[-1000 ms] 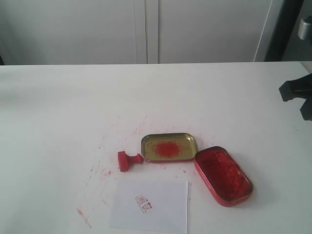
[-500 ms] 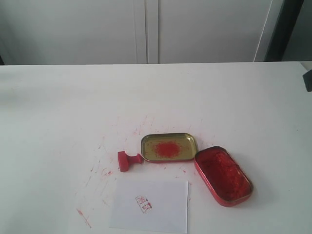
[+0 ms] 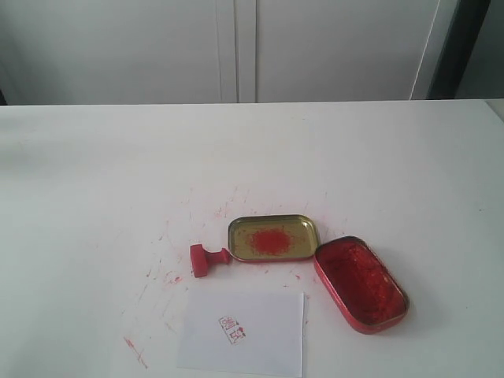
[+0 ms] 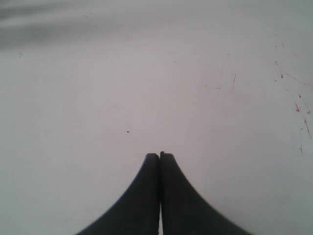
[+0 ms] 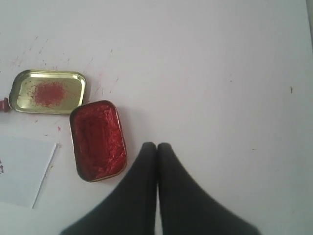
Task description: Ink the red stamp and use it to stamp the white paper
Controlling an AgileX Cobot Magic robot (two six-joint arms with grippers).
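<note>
Stamp (image 3: 206, 258) lies on its side on table (image 3: 94, 173), handle end against gold lid (image 3: 273, 238). Paper (image 3: 268, 346) sits just beside it, nearer the camera, and bears a red mark (image 3: 231, 328). Ink tin (image 3: 361, 283) is open and touches the lid. Left gripper (image 4: 159, 155) is closed and empty, over bare table. Right gripper (image 5: 157, 146) is closed and empty, high above the table.

The red stamp (image 3: 206, 259) lies on its side just beside the gold lid (image 3: 304, 239).

No legible text anywhere; red imprint (image 3: 231, 328) on white paper (image 3: 272, 343) too small to read
</note>
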